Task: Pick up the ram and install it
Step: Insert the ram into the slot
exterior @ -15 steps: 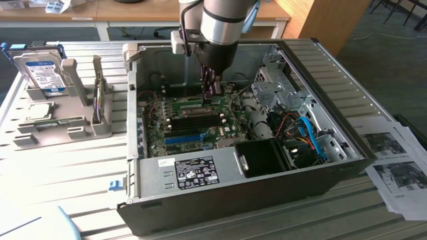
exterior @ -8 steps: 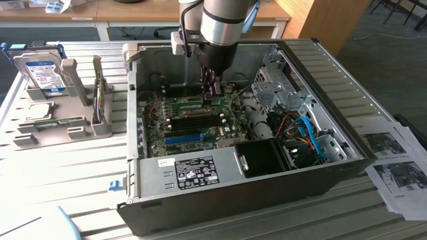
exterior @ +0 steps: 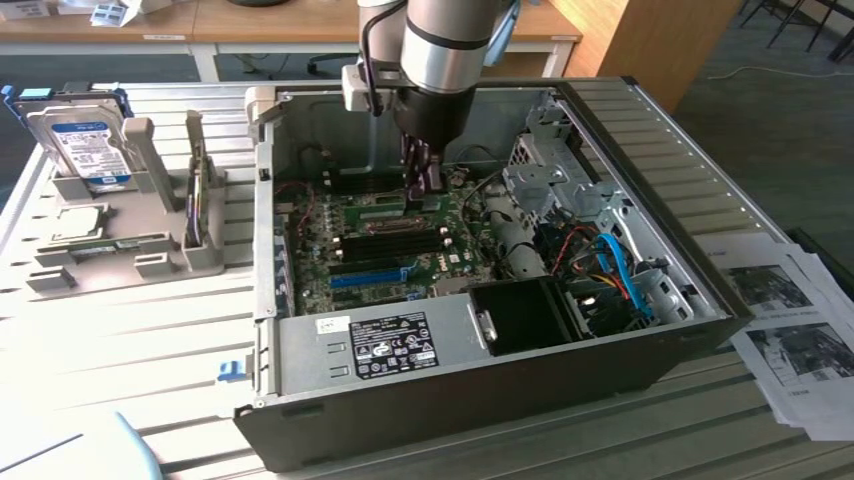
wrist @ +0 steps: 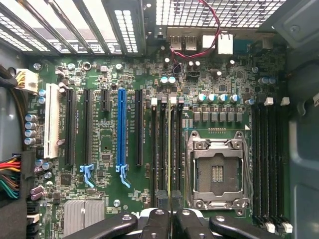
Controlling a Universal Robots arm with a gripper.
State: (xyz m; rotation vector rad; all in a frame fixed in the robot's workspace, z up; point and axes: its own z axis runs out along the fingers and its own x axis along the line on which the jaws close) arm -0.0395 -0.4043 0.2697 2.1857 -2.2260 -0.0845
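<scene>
Okay, I've got the tool (exterior: 427,188) down inside the open case (exterior: 641,330), over the motherboard (wrist: 124,69). It's pinched narrow on the ram (wrist: 169,149), seen edge-on over the black slots (wrist: 160,149) between blue slot (wrist: 121,127) and CPU socket (wrist: 218,172). I can't tell if it's seated. The hard drive (exterior: 83,145) stands in the grey holder, at the exterior view's left.
</scene>
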